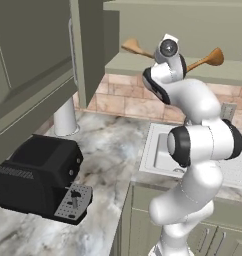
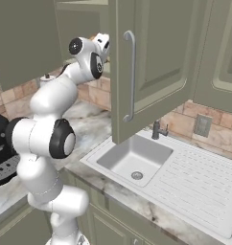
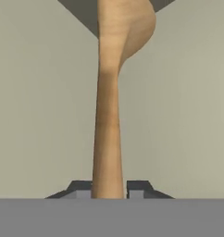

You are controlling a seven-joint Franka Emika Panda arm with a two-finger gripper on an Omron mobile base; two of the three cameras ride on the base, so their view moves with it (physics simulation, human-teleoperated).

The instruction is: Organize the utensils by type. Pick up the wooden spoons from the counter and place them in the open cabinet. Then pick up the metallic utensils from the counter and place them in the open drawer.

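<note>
Arm is raised w/ the gripper (image 3: 109,190) up at the open cabinet (image 1: 158,65), just above its shelf. In hand view the jaws sit nearly shut, clamped on the handle of a wooden spoon (image 3: 111,115); the handle runs across the fingertips (image 3: 79,187), bowl out to one side, pointing sideways along the cabinet. So the long axis of the held spoon lies crosswise to the claw, bowl off to its side, not in line.

Left base view: two wooden spoon ends stick out either side of the wrist, both at cabinet shelf level. One bowl (image 1: 213,56) shows right of the wrist, another end (image 1: 133,47) shows left of it. Can't tell from that view which is the held one and which rests on the shelf.

Judgement: this is the placing step for a wooden spoon, prob. the second. Coming move turns on the spoon being low enough over the cabinet shelf and far enough in, so that on release it settles flat beside the other, not tipping off the front lip. The metal spoon & drawer part still looks undone.
</note>
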